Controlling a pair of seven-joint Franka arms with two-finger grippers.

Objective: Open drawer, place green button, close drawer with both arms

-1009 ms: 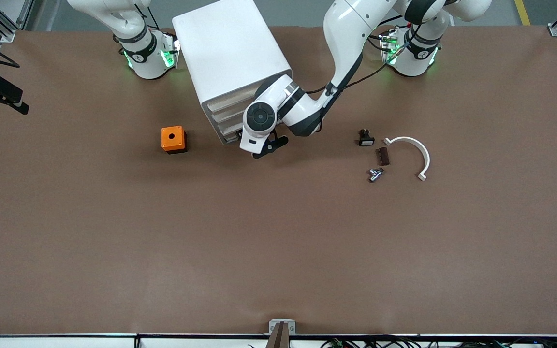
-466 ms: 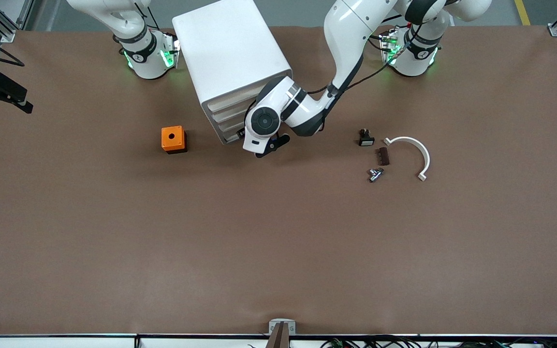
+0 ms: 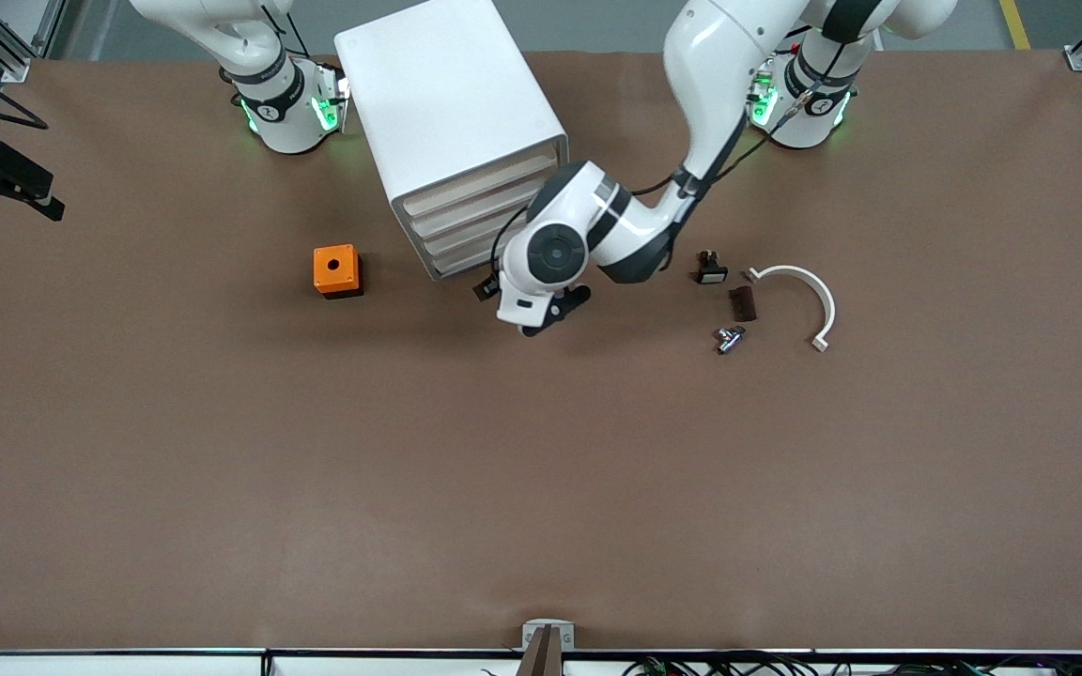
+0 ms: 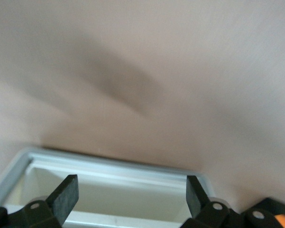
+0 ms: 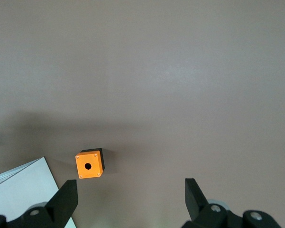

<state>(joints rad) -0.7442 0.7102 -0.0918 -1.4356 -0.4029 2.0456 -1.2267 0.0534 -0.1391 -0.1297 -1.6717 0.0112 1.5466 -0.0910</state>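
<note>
Left wrist view: left gripper (image 4: 129,198), fingers apart, over the drawer (image 4: 109,197), its visible part bare.

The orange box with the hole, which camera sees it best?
The right wrist view: the orange box shows whole, hole facing up. The front view shows it smaller. In the left wrist view, only an orange sliver appears at the edge.

Even, soft overhead light fills the front view, sharp throughout; short faint shadows sit under the left arm (image 3: 691,113) and beside the orange box (image 3: 336,270) on the brown bench (image 3: 541,469). The left wrist view is smeared with motion blur and washed pale; the right wrist view is dimmer, with a broad soft shadow.
</note>
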